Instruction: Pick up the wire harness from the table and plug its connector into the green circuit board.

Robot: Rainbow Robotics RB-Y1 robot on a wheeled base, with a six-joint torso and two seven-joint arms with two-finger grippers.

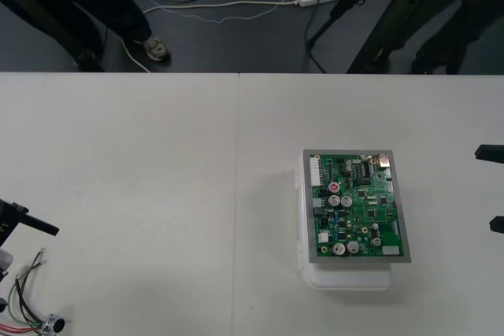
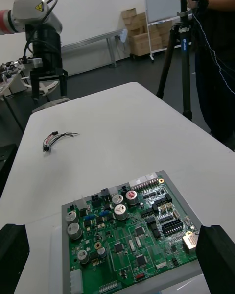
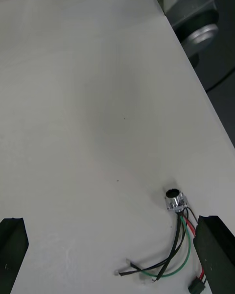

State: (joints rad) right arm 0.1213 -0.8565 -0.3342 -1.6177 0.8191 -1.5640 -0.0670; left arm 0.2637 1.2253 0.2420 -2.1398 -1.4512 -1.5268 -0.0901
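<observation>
The green circuit board lies on its white base right of the table's middle. The wire harness lies on the table at the near left corner. Its round metal socket points away from my left gripper, and its red and some of its black wires run back to the small black plug beside one finger. That gripper hangs open well above the harness, holding nothing. My right gripper waits open at the right edge, beside the board.
The table's near edge runs close to the harness, with the robot's base beyond it. A seam splits the table top down the middle. The other arm's gripper stands above the harness.
</observation>
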